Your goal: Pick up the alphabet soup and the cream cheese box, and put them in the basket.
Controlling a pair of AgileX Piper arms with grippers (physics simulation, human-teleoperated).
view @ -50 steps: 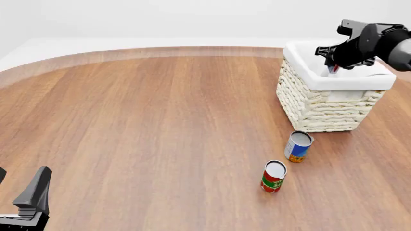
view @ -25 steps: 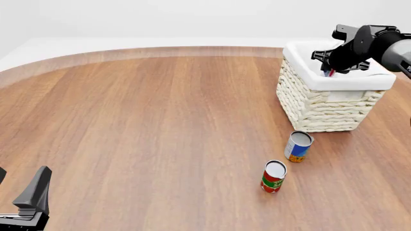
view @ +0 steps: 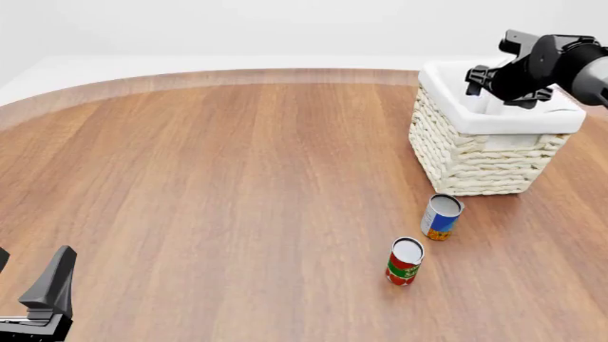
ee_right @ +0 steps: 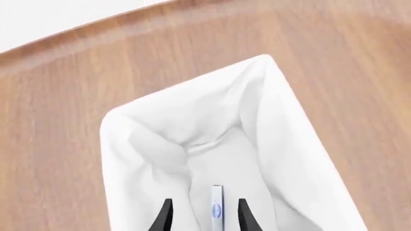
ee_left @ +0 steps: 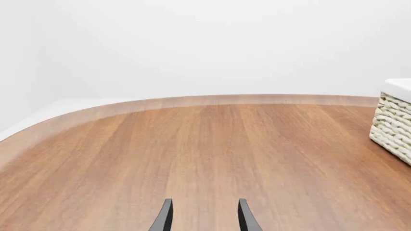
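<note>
I work in a bare simulated test scene — no home or shop. A rounded wooden surface (view: pixel 238 185) fills my view, ringed by plain white floor and blank white walls with flat, even rendered light. On it stand only a few props — a woven basket (view: pixel 475 160) and two grocery cans (view: pixel 442 216).

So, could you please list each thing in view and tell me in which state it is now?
alphabet soup: upright on the table, untouched, beside the basket.
red and green can: upright on the table.
cream cheese box: on edge inside the basket, between the right gripper's open fingers, apparently released.
basket: upright, cloth lining folded over its rim.
right gripper: open, above the basket.
left gripper: open, empty, over bare table.
</note>
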